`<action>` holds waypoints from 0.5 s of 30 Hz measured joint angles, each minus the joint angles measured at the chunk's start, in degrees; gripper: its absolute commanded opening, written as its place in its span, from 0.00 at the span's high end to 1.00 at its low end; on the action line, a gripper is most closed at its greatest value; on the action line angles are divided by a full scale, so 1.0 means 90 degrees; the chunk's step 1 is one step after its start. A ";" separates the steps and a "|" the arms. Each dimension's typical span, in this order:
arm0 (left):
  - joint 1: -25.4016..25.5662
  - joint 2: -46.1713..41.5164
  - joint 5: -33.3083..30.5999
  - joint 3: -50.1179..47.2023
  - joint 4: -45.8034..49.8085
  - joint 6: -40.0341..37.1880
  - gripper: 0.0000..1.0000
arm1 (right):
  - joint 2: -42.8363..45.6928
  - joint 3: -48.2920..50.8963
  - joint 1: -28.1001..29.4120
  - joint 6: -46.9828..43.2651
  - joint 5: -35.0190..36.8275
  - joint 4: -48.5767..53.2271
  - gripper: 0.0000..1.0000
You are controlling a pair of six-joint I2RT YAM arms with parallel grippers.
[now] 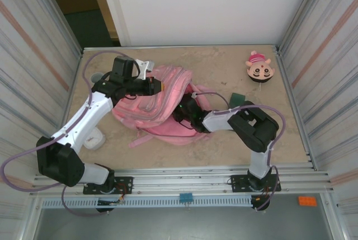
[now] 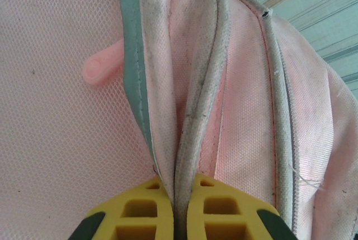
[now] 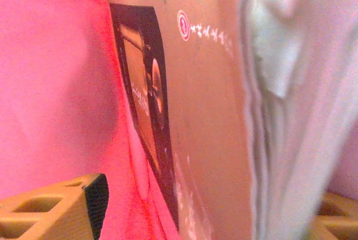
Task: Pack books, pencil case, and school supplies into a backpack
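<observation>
Beige mottled table (image 1: 224, 66), bearing pink backpack (image 1: 168, 83) at centre, dark green pencil case (image 1: 236, 98) just right, cartoon-face toy (image 1: 259, 71) far right corner.

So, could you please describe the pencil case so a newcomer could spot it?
Start at the big pink backpack mid-table. Just right of it, beyond the right arm, lies the pencil case: flat and dark green, unlike the round, pink-capped cartoon-face toy in the far right corner.

The book (image 3: 207, 111) bears a red round seal (image 3: 183, 25) and unreadable pale characters (image 3: 212, 34).
</observation>
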State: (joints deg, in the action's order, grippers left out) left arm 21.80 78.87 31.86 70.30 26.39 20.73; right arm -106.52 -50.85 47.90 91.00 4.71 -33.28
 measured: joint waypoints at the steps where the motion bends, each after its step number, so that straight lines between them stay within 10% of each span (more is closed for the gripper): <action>1: 0.0000 0.0000 -0.0022 0.0000 0.0002 -0.0017 1.00 | 0.0182 0.0124 -0.0002 -0.0019 0.0019 0.0109 0.25; 4: 0.0000 0.0000 -0.0092 -0.0002 0.0002 -0.0063 1.00 | 0.0648 0.0520 -0.0002 -0.0100 0.0097 0.0357 0.01; 15: 0.0015 0.0000 -0.0270 -0.0146 0.0000 -0.0333 1.00 | 0.3099 0.1452 -0.0002 -0.0998 0.0646 0.2120 0.01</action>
State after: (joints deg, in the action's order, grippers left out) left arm 21.93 78.87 29.43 68.99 26.39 17.74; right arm -78.63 -37.78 47.88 82.02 10.52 -14.20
